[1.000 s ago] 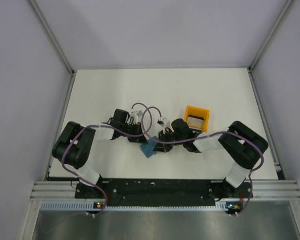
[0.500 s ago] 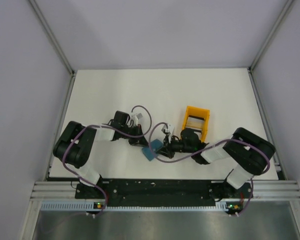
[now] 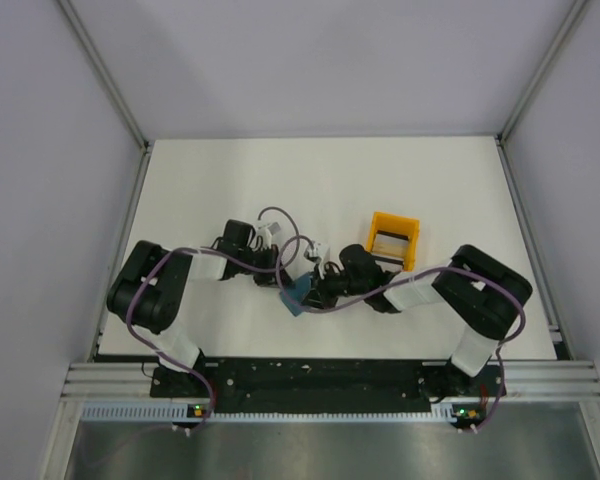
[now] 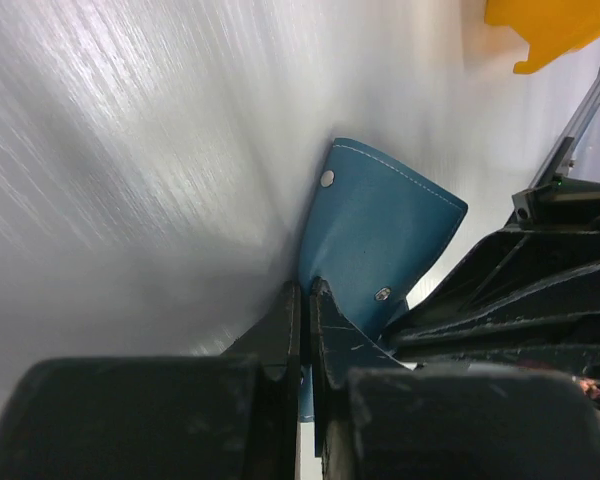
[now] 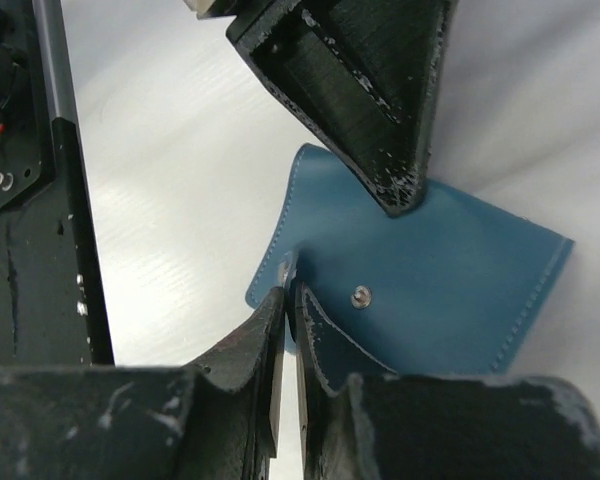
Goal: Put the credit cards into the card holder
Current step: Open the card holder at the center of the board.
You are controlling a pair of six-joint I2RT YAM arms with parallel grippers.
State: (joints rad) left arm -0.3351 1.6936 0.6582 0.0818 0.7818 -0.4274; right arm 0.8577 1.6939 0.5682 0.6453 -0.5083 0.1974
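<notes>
The teal-blue card holder (image 3: pixel 298 293) lies low over the table between the two arms, its snap studs showing in both wrist views. My left gripper (image 3: pixel 283 280) is shut on one edge of the card holder (image 4: pixel 380 230), with blue material between its tips (image 4: pixel 305 290). My right gripper (image 3: pixel 313 290) comes in from the other side. Its jaws (image 5: pixel 290 285) are pinched on a corner of the card holder's flap (image 5: pixel 450 270), with a hairline gap between them. No credit cards show plainly. Something pale sits inside the orange rack, too small to identify.
The orange open-frame rack (image 3: pixel 392 240) stands just behind the right arm, its corner also in the left wrist view (image 4: pixel 555 25). The left gripper's finger (image 5: pixel 380 100) crosses the top of the right wrist view. Purple cables loop over both wrists.
Half a second ago my right gripper had drawn back to the right, and a paler patch showed at the card holder. It has since moved left against it again. The left gripper has barely moved.
</notes>
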